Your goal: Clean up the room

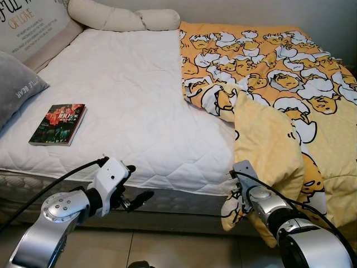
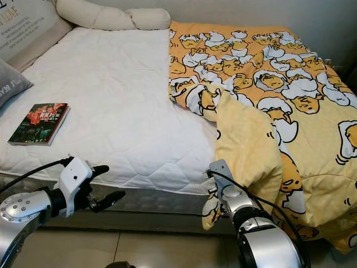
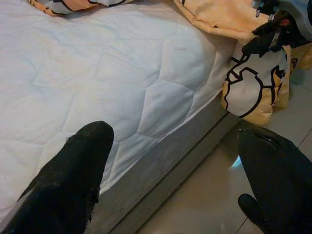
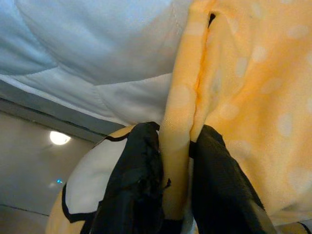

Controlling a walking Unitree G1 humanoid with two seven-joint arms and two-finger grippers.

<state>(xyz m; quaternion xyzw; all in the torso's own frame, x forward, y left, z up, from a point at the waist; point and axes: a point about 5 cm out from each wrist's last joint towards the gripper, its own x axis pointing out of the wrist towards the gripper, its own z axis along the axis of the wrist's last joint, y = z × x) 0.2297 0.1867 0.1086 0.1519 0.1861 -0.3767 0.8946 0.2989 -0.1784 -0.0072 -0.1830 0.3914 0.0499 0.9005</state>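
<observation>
**Right gripper pinching the duvet corner at the bed's edge**

A yellow cartoon-print duvet (image 1: pixel 279 84) covers the right half of the frame, its near edge folded back so the plain yellow underside (image 1: pixel 268 139) hangs over the front of the white quilted mattress (image 1: pixel 128 95). At lower right, the right gripper (image 4: pixel 175 180) has its two black fingers (image 4: pixel 134 185) closed tight on a fold of that hanging fabric — the cloth is squeezed between them, just below the mattress edge.

At lower left, the left gripper (image 1: pixel 134 195) hovers in front of the bed's side, near the mattress edge; its fingers (image 3: pixel 73 175) are spread wide apart with nothing between them.

A book (image 1: pixel 58 124) with a dark, reddish cover lies flat on the mattress at middle left. A grey cushion (image 1: pixel 14 84) sits at the left edge, a printed pillow (image 1: pixel 33 25) in the upper-left corner, and a cream bolster (image 1: pixel 122 17) runs along the top. Beige floor tiles (image 1: pixel 167 248) show along the bottom.
</observation>
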